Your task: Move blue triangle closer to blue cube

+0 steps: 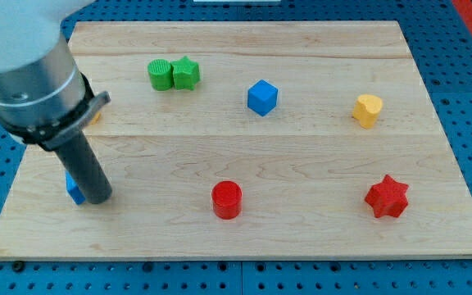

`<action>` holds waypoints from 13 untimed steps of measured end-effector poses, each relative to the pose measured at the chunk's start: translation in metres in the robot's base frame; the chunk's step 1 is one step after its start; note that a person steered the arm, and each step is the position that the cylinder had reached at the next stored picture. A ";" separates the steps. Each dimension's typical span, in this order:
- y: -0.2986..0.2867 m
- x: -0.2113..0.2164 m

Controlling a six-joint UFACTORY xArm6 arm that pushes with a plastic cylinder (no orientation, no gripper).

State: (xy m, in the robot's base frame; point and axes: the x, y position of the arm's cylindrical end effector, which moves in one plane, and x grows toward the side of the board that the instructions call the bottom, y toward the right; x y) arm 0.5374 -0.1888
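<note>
Nearest the view's bottom, the red cylinder (226, 199) and red star (386, 197) sit on the desk (301, 164). At the left, my tip (97, 198) touches the blue triangle (74, 189), mostly hidden behind the rod. No claw shows, so its state cannot be told. Well apart, toward the top, stands the blue cube (262, 97), with the green cylinder (161, 74), green star (186, 72) and a yellow block (368, 110)

Around the red cylinder (226, 199) on the pale wooden board (301, 147): blue cube (262, 97) above, yellow block (368, 110) upper right, red star (386, 197) right, green blocks (173, 74) upper left.
</note>
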 end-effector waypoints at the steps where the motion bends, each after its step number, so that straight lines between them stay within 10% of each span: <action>1: -0.042 0.015; 5: -0.066 -0.001; 13: 0.154 -0.079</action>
State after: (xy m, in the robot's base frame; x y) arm 0.4584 -0.0345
